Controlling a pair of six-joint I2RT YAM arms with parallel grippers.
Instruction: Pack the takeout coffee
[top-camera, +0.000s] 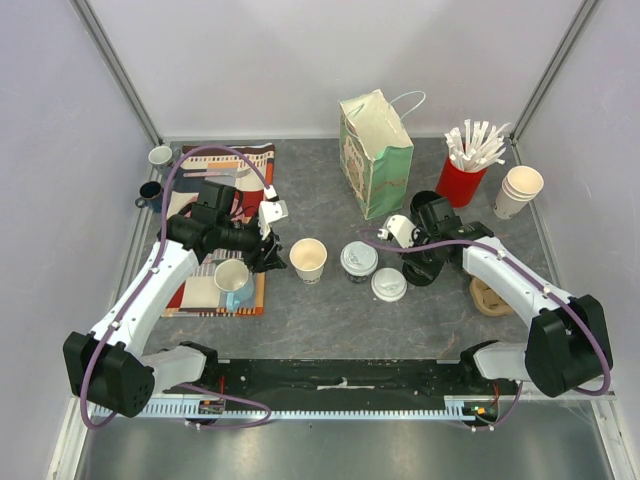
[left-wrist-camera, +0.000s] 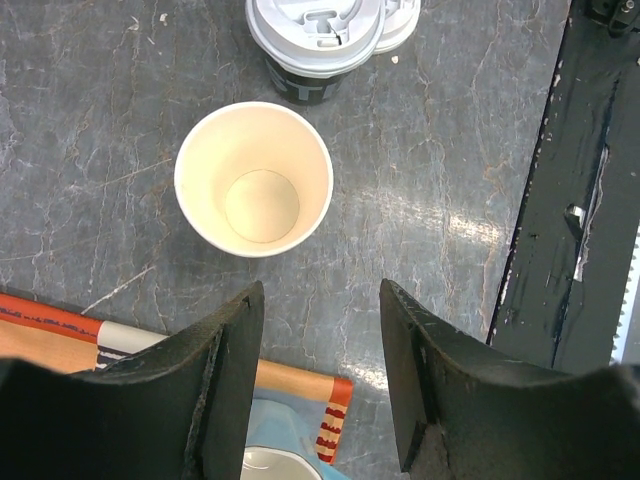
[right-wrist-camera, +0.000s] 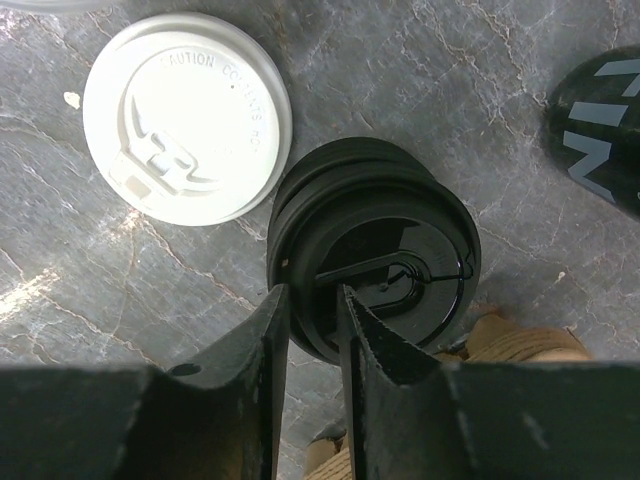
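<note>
lidded coffee cup (top-camera: 358, 259) stands upright mid-table, just left of the right gripper (right-wrist-camera: 313, 300), the nearer one; its fingers sit narrow on the black lid (right-wrist-camera: 375, 250) rim, can't tell if gripped. left gripper (left-wrist-camera: 320, 300) is wide and empty

A takeout coffee cup (top-camera: 358, 260), dark-walled under a white sip lid, stands upright on the grey table (top-camera: 320, 320). A second white sip lid (top-camera: 389, 284) lies just beside it.
</note>
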